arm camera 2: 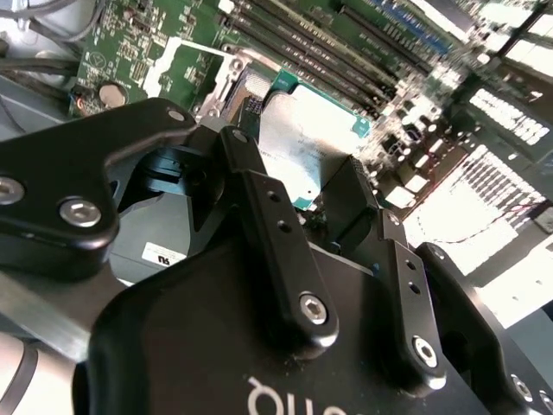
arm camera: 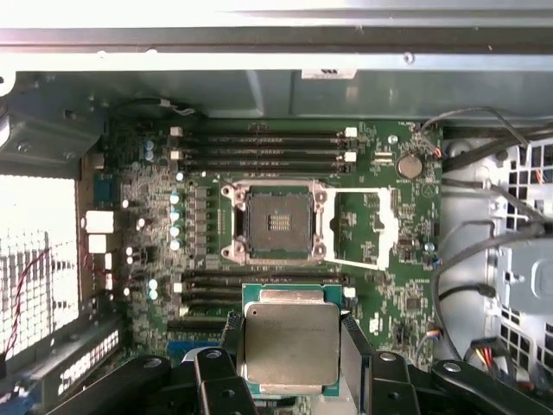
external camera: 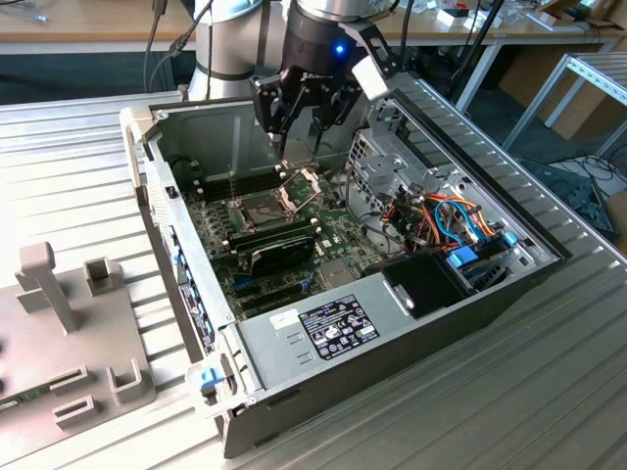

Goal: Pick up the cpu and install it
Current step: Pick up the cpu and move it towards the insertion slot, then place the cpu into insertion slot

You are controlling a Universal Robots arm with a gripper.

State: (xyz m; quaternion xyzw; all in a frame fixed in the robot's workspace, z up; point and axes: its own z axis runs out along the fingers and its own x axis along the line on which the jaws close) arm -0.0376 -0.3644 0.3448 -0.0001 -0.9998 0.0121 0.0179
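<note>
Cpu [arm camera: 291,347] is sitting clamped in the gripper [arm camera: 290,328] as we are looking into an opened computer. We are seeing a ribbed metal table [external camera: 549,392] carrying the whole scene in the exterior view, with a grey fixture [external camera: 59,323] lying at that view's left. The case [external camera: 147,147] is lying on the table with its side panel off, and the arm [external camera: 230,39] is reaching down into it from the far edge. A power supply [external camera: 333,328] is filling the near end of the case, and coloured cables [external camera: 451,220] are bunching toward the exterior view's right. The motherboard [arm camera: 406,259] is lying green across the case floor. The gripper is hanging over the board's far part, close to the socket [arm camera: 278,223]; in both wrist views we are watching its black fingers [arm camera 2: 263,216] pressing on two opposite edges of the cpu. The socket is standing bare, its hinged frame [arm camera: 363,226] swung open to one side. Long memory slots [arm camera: 259,151] are running along two sides of the socket. The cpu is being held flat above the board and apart from the socket, its dull silver top facing the first wrist view's camera and a green rim showing around it.
</note>
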